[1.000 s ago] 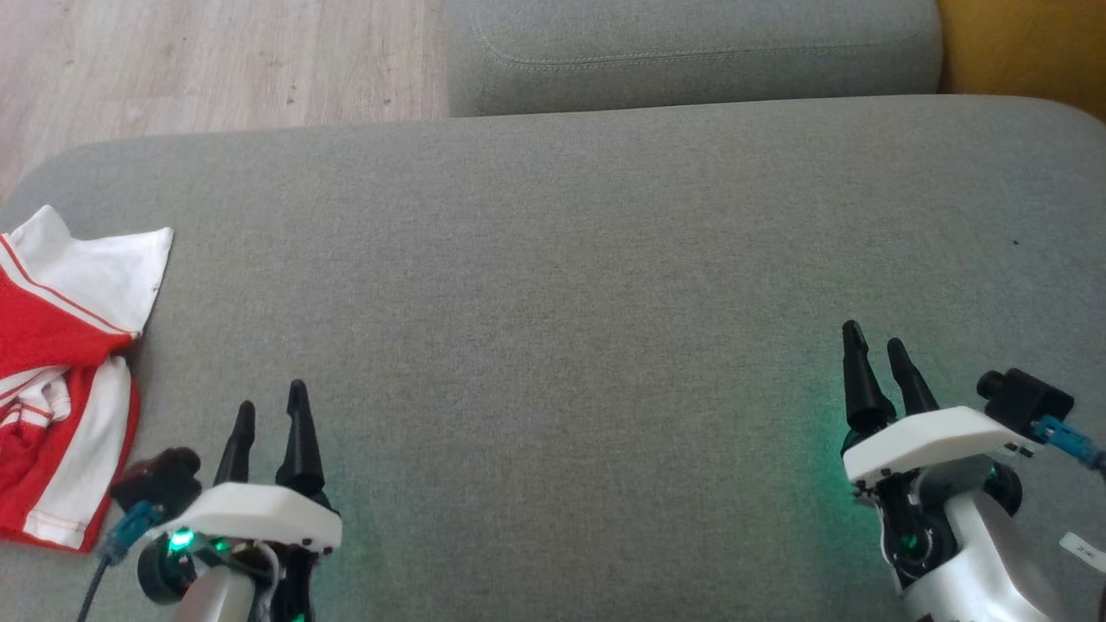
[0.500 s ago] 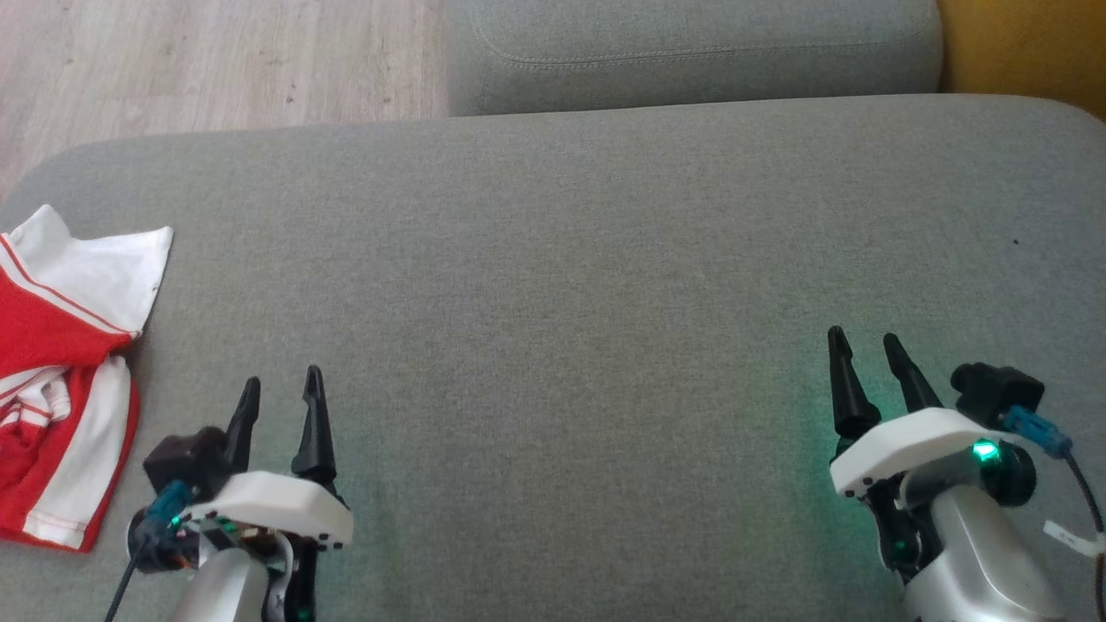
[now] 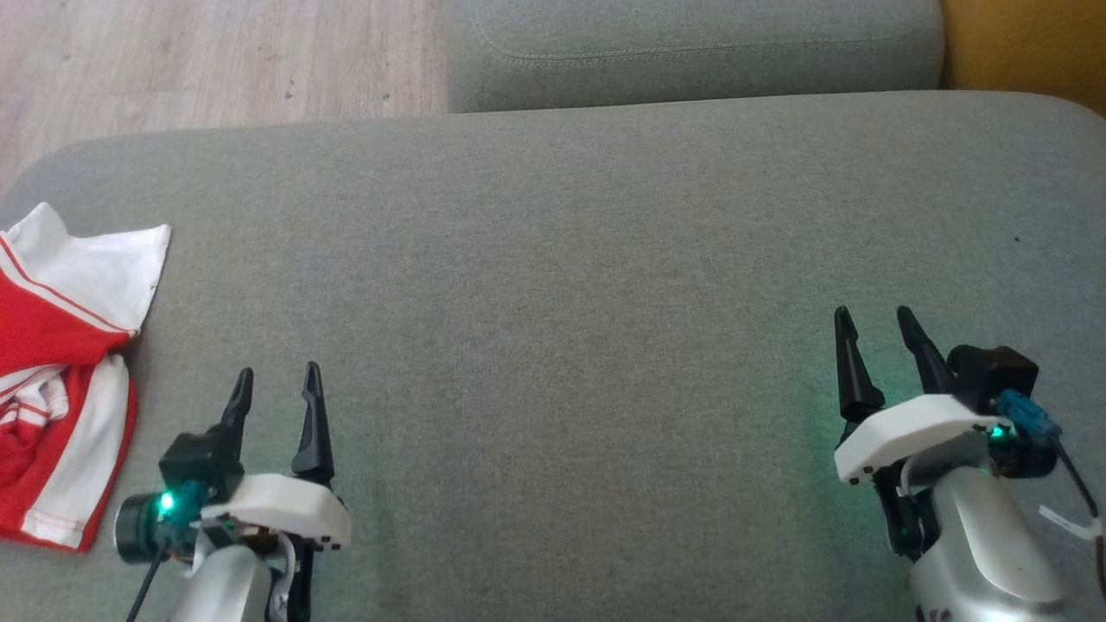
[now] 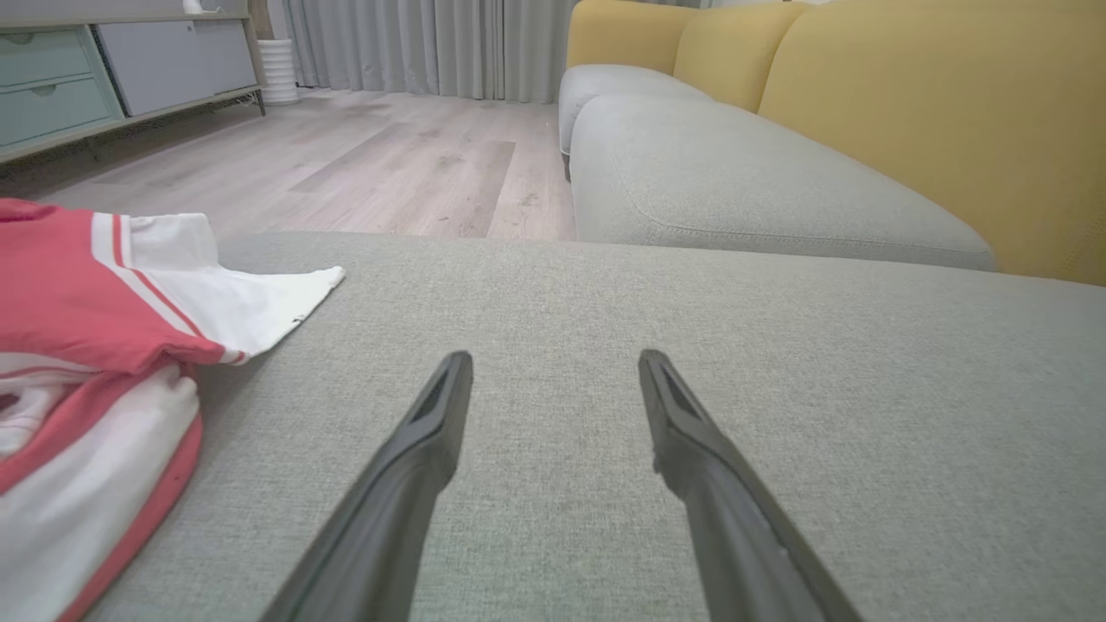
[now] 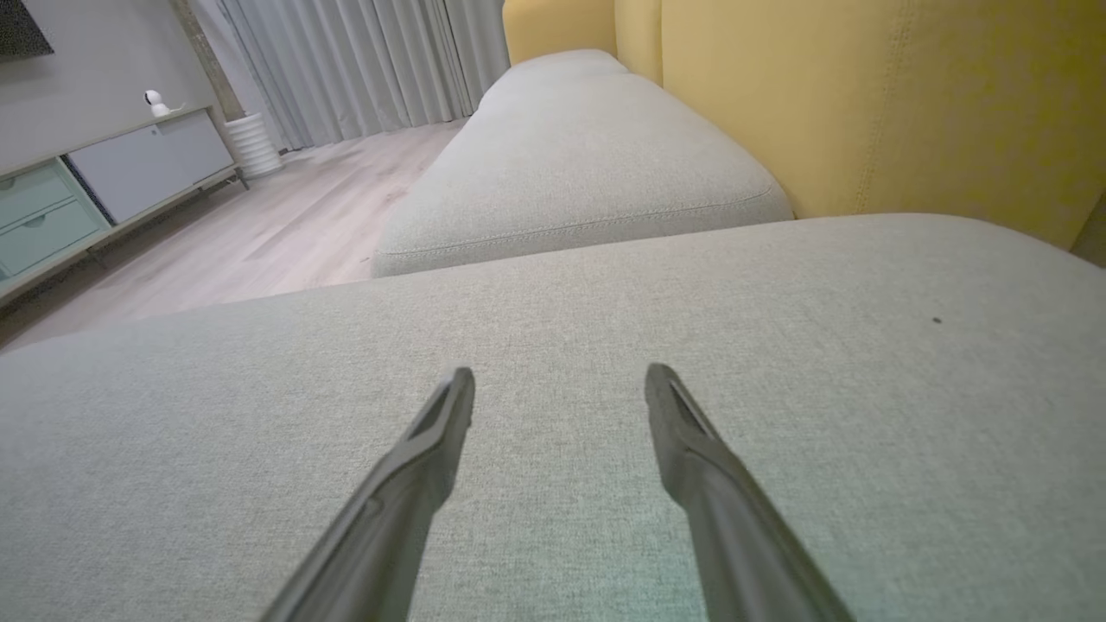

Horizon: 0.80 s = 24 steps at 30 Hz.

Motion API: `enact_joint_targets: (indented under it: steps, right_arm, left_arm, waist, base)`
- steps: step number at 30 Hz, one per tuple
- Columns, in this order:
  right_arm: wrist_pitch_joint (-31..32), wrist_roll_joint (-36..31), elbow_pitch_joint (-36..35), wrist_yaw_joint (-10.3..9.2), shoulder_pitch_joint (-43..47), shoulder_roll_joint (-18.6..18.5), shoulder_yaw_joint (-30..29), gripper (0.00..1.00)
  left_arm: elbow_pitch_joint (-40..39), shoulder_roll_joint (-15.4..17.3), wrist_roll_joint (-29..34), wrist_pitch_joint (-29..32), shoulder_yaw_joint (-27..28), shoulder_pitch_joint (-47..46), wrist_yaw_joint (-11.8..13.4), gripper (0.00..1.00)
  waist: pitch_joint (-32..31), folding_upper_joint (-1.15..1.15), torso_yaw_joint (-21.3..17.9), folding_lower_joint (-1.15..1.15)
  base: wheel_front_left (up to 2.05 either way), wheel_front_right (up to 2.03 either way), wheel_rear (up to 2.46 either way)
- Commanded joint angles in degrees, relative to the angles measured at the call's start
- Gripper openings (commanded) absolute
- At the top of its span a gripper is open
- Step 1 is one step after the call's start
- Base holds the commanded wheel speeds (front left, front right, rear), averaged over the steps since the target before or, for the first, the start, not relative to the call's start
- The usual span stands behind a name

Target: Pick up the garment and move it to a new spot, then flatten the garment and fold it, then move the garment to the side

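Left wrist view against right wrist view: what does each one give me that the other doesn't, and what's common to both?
Left wrist view: the red and white garment lying on the grey cushion, left of the open left gripper and apart from it.

Right wrist view: the open right gripper over plain fabric, and a small dark speck ahead to its right.

Shared: the grey cushion, the second cushion beyond it, the yellow backrest, wood floor, curtains and cabinet.
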Motion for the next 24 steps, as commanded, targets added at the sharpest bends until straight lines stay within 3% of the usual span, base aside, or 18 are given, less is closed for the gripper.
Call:
enact_joint_targets:
  steps: [1, 18, 24]
  right_arm:
    - [-1.1, -2.0, -2.1, -0.04, -2.7, 0.4, 0.7, 1.0]
    - [-4.0, -14.0, -1.9, -0.04, -0.2, 1.2, 0.9, 1.0]
    - [-4.6, -14.7, -2.1, -0.04, 1.6, 1.2, 1.2, 1.0]
  left_arm:
    - [-1.5, 1.2, 1.7, -1.1, 2.2, -3.3, 0.3, 1.0]
    - [-0.7, -0.4, 13.1, -4.0, 3.5, 0.5, 1.3, 1.0]
    - [-1.2, -1.2, 15.1, -4.6, 5.2, 2.6, 1.9, 1.0]
  waist:
    - [0.0, 0.0, 0.0, 0.0]
    - [-0.8, 0.0, -0.2, 0.0]
    - [-1.3, 0.0, -0.5, 0.0]
  base:
    - [0.0, 0.0, 0.0]
    - [0.0, 0.0, 0.0]
    - [0.0, 0.0, 0.0]
